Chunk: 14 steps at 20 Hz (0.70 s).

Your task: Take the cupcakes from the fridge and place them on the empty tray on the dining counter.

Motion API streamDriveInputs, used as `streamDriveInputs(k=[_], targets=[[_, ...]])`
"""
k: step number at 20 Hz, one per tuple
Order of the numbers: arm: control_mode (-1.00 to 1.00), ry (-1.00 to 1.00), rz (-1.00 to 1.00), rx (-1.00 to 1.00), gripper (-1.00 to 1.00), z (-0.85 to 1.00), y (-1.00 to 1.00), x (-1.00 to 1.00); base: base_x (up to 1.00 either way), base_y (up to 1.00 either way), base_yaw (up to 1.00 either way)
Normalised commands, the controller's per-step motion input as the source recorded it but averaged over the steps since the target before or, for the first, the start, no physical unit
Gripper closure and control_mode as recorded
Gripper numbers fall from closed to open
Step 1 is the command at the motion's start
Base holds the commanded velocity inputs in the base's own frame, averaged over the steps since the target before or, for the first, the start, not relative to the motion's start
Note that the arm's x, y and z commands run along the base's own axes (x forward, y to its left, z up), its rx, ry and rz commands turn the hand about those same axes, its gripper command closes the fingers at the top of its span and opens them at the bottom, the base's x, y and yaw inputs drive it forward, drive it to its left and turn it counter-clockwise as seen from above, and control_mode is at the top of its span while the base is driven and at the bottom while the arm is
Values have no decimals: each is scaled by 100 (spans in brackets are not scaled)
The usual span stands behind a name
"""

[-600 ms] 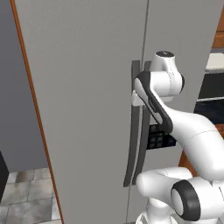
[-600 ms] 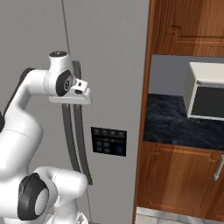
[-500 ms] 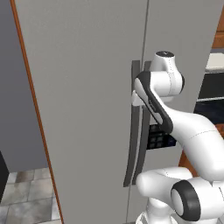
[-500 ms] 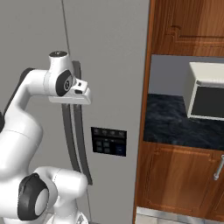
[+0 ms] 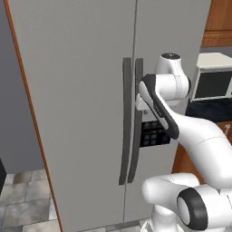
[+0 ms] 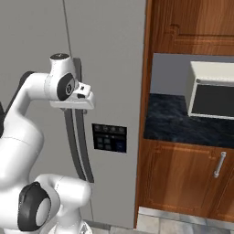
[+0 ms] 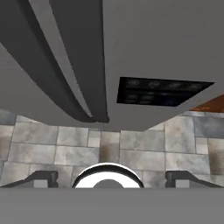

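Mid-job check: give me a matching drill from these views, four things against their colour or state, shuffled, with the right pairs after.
Things:
1. fridge doors
2. gripper
3. dispenser panel
4. microwave

States:
A. dark, set in the right-hand door
B. both closed
C. pale body, sitting on the dark wall counter
D. open, up by the door handles, holding nothing

Pairs: 1-B, 2-D, 3-A, 4-C
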Motion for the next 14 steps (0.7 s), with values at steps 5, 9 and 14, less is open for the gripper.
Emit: streamDriveInputs(k=[5, 9, 14], targets=[[100, 0, 0, 0, -100, 0, 0, 0, -13, -57, 0], [100, 0, 0, 0, -100, 0, 0, 0, -5, -53, 0], [100, 0, 0, 0, -100, 0, 0, 0, 0, -32, 0]])
